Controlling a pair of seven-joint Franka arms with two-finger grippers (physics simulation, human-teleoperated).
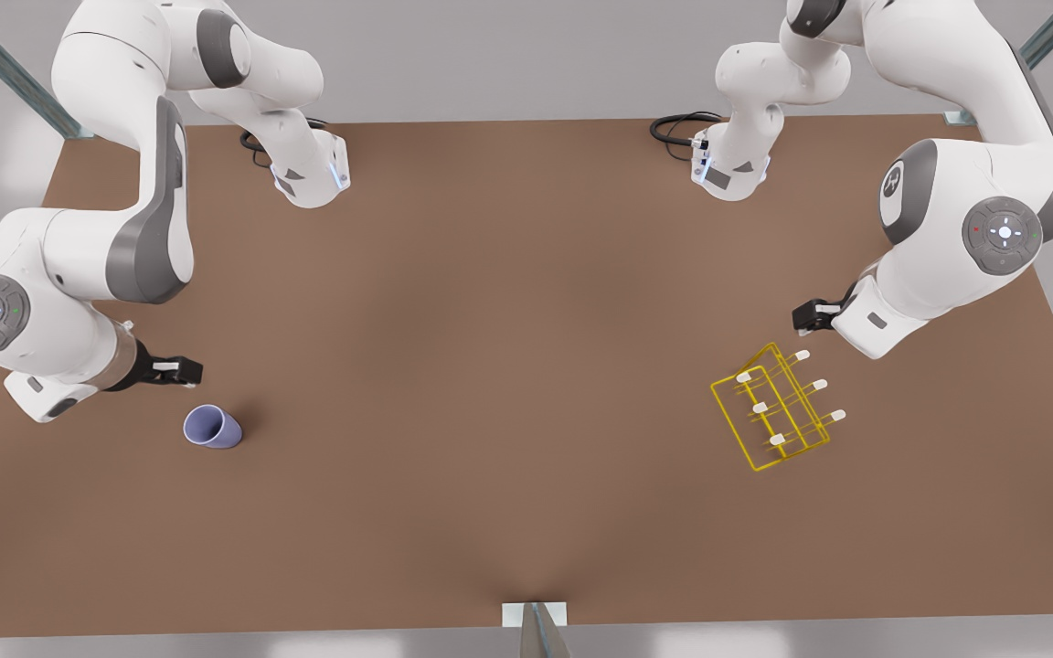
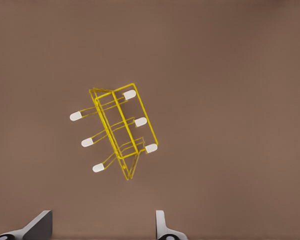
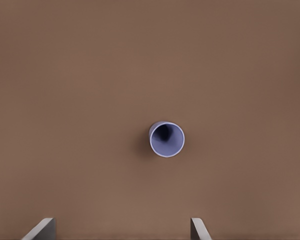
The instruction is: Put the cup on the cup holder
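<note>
1. Cup (image 1: 212, 427) upright on the tabletop (image 1: 490, 366), at the front view's left, mouth up.
2. Right gripper (image 1: 181, 370) near it, fingers spread, empty.
3. Cup holder (image 1: 771, 407) at the front view's right; left gripper (image 1: 810, 316) just beside it, spread, empty.

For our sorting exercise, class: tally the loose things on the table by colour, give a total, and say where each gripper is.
Lavender-blue: 1, the cup, upright on the brown table.
Yellow: 1, the cup holder, a wire rack with six white-capped prongs.
Total: 2.
The right gripper hangs open by the cup; the left gripper hangs open by the cup holder.
</note>
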